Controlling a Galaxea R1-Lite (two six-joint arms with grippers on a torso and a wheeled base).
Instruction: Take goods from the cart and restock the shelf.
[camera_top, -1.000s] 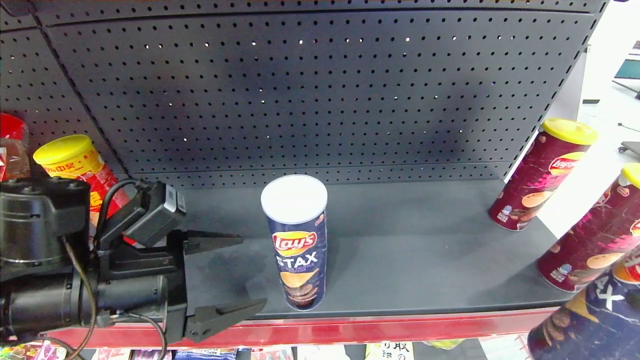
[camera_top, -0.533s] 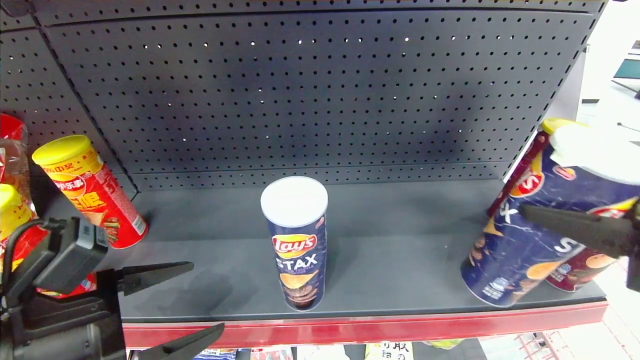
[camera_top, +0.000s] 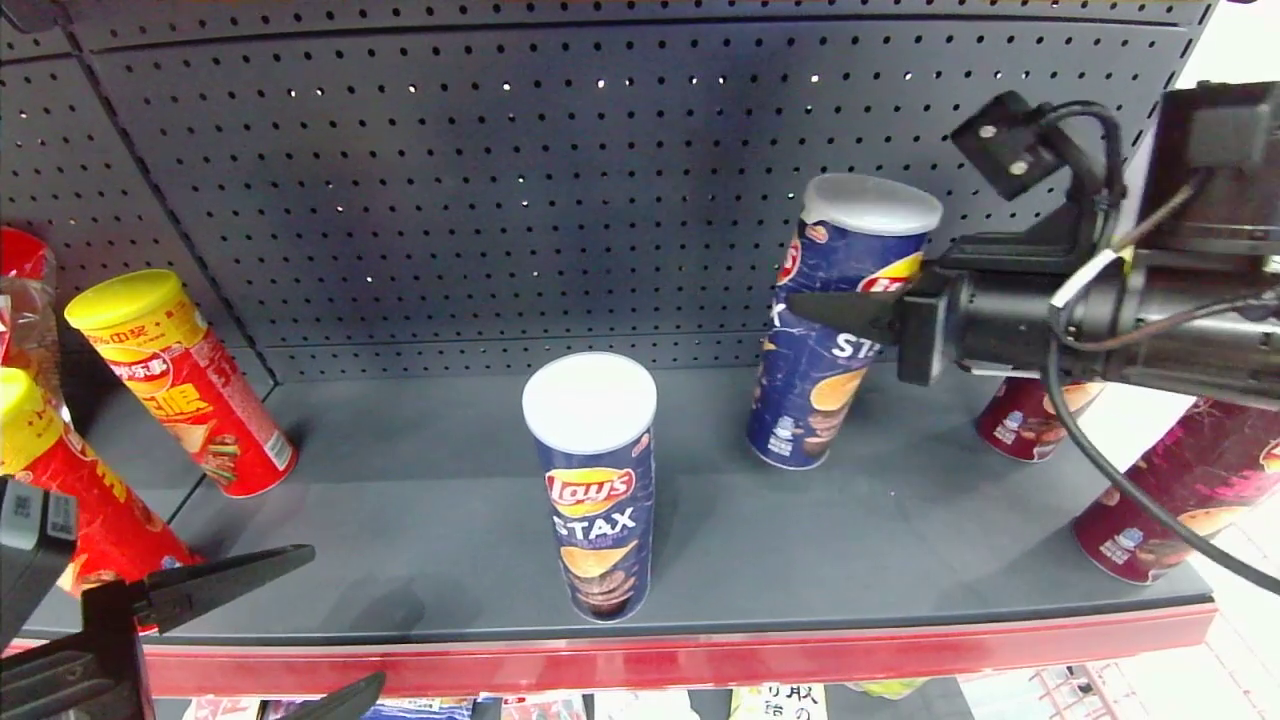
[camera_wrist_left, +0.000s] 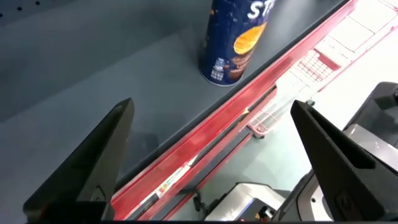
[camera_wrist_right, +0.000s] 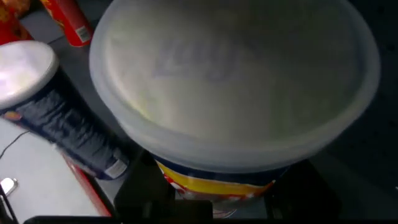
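Swung to 2 o'clock of the standing can (camera_top: 595, 480), the right tool (camera_top: 840, 305) clamps a tilted blue can (camera_top: 825, 400); straighten it before lowering. The left tool (camera_top: 345, 615) gapes at 8 o'clock.

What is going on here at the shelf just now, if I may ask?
The robot is restocking the shelf with chip cans. Its right hand grips a blue can, tilted, at the back right of the board. A second blue can stands upright near the front edge. The left hand is open and holds nothing, low at the front left. On the left stand red cans, on the right maroon cans.
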